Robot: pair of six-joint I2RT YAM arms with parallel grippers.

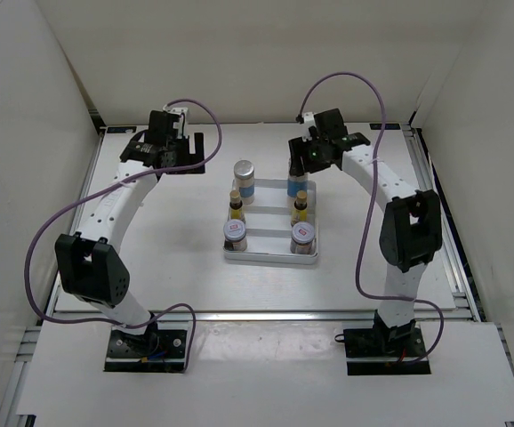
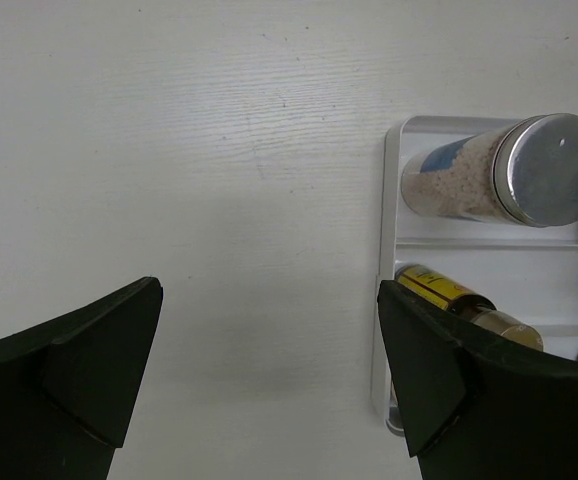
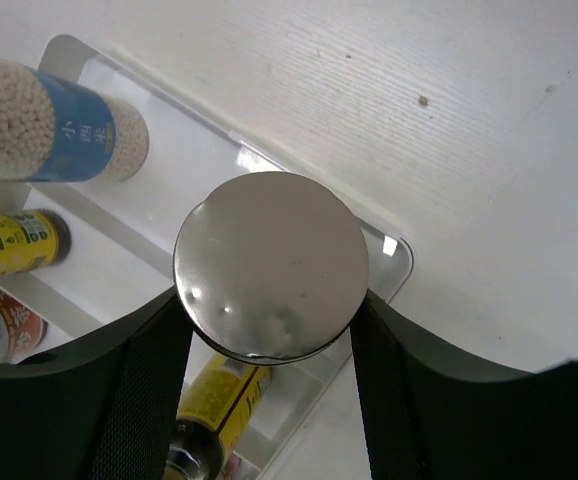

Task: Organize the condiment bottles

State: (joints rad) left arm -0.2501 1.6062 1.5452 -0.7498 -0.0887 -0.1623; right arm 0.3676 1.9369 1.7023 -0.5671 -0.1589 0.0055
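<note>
Six condiment bottles stand in two columns in the white tray (image 1: 270, 255). The left column holds a tall white bottle (image 1: 244, 181), a slim yellow bottle (image 1: 236, 206) and a squat jar (image 1: 235, 233). The right column holds a second tall white bottle (image 1: 295, 185), a yellow bottle (image 1: 301, 207) and a jar (image 1: 303, 235). My right gripper (image 1: 309, 160) is shut on the right tall bottle; its fingers (image 3: 139, 390) press both sides of the silver cap (image 3: 271, 265) at the tray's far right corner. My left gripper (image 2: 269, 360) is open and empty over bare table left of the tray (image 2: 389, 200).
White walls enclose the table on the left, back and right. A dark speck (image 3: 424, 100) marks the tabletop beyond the tray. In the left wrist view the left tall bottle (image 2: 509, 175) and a yellow bottle (image 2: 449, 295) sit just right of my right finger.
</note>
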